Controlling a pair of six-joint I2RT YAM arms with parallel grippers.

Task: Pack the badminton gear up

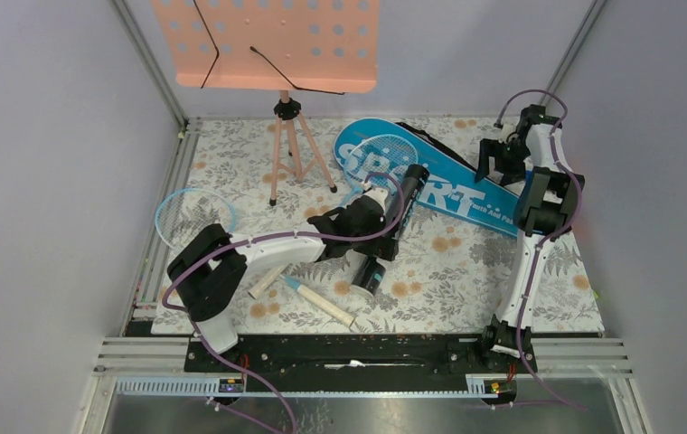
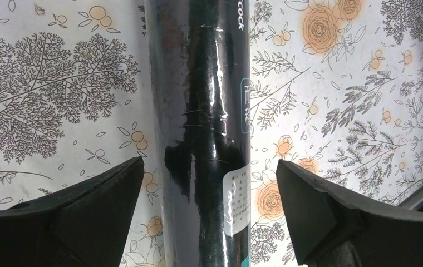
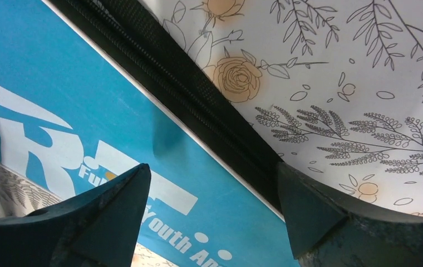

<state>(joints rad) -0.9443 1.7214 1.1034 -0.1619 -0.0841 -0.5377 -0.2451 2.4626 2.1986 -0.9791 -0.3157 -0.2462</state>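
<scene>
The left gripper (image 2: 210,162) hangs wide open and empty astride the black tube (image 2: 203,83), which lies on the bench (image 2: 64,100). The right gripper (image 3: 212,167), also spread and empty, hovers over the zip edge of the blue SPORT bag (image 3: 59,67). Risk: the glossy tube could roll or squirt from an off-centre pinch

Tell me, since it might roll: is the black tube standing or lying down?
Lying down. The black tube rests lengthwise on the flowered table cover, straddled by the open left gripper.
</scene>
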